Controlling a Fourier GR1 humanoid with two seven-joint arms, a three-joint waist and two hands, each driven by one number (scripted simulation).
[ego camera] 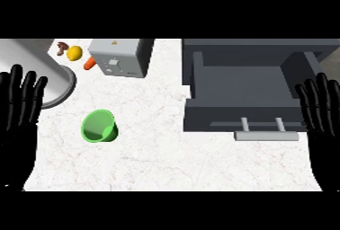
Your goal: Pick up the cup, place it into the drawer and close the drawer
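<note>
Head view | I see green cup (100,127) on surface (172,161), holding nothing | drawer (246,96) open | left robot hand (20,103), right robot hand (322,112) both spread wide

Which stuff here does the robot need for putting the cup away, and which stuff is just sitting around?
Needed for the job:
green cup, lying on the counter
open grey drawer with its handle
left hand and right hand, both open at the edges

Just lying about:
grey box
yellow fruit
orange carrot
brown thing
silvery pot
</note>
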